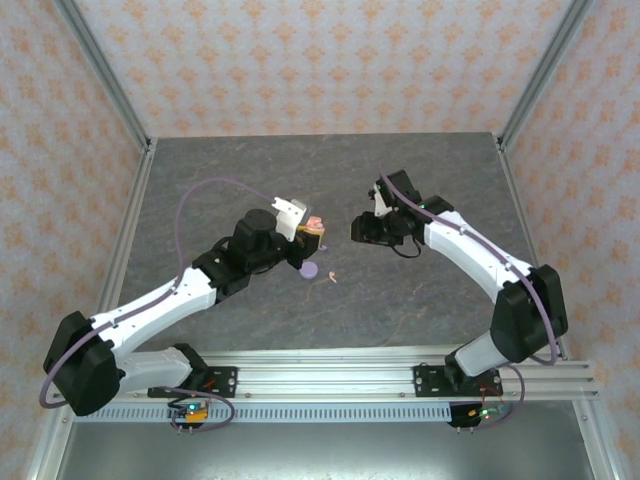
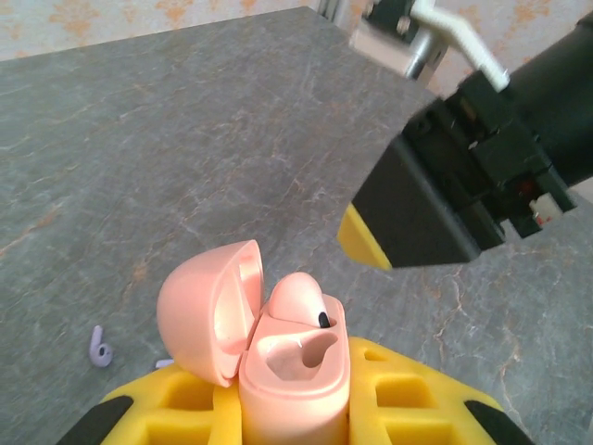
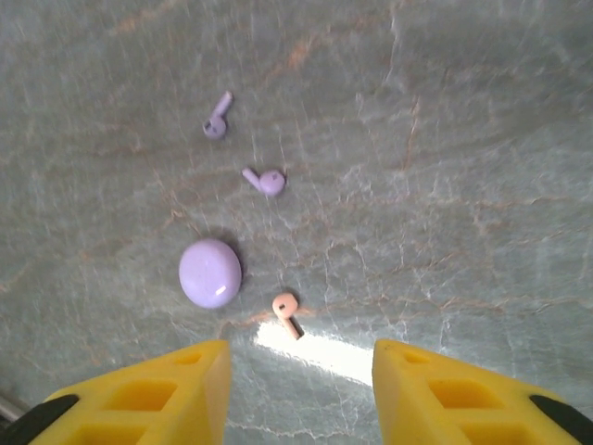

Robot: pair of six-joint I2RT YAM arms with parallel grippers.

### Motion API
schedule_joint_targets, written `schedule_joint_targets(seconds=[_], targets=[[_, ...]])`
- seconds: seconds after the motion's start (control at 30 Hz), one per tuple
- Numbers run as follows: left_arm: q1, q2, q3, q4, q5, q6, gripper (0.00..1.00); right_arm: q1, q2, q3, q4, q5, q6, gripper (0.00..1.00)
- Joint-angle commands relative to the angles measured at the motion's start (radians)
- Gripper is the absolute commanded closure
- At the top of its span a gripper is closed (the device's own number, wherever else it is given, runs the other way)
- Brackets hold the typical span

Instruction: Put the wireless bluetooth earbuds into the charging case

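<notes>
Left gripper (image 1: 306, 234) is clamped tight on the pink charging case (image 2: 295, 375), holding it upright above the table (image 1: 250, 170). The case lid (image 2: 206, 311) is flipped open to one side. The seated pink earbud (image 2: 298, 298) sits in one well and the well beside it is bare.

Right gripper (image 3: 301, 394) hangs just across from the case, close but not touching. Its yellow fingers (image 3: 148, 399) are partly apart with nothing between them.

On the table below, the loose pink earbud (image 3: 286, 313) lies flat, just beside the lilac round case (image 3: 210, 272), which is closed. The near lilac earbud (image 3: 266, 180) lies a little past that case. The far lilac earbud (image 3: 217, 119) is further on, apart from the first.
</notes>
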Motion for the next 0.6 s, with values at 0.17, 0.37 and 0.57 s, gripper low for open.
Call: schedule_joint_targets(seconds=[0.17, 0.37, 0.57], targets=[[0.013, -0.097, 0.02, -0.129, -0.123, 0.024, 0.86, 0.079, 0.136, -0.025, 0.022, -0.055, -0.068, 0.61], [0.015, -0.123, 0.039, -0.204, -0.165, 0.03, 0.86, 0.165, 0.223, 0.001, 0.026, -0.007, -0.082, 0.66], [0.018, -0.156, 0.042, -0.236, -0.184, 0.036, 0.86, 0.216, 0.298, 0.023, 0.031, 0.045, -0.077, 0.71]])
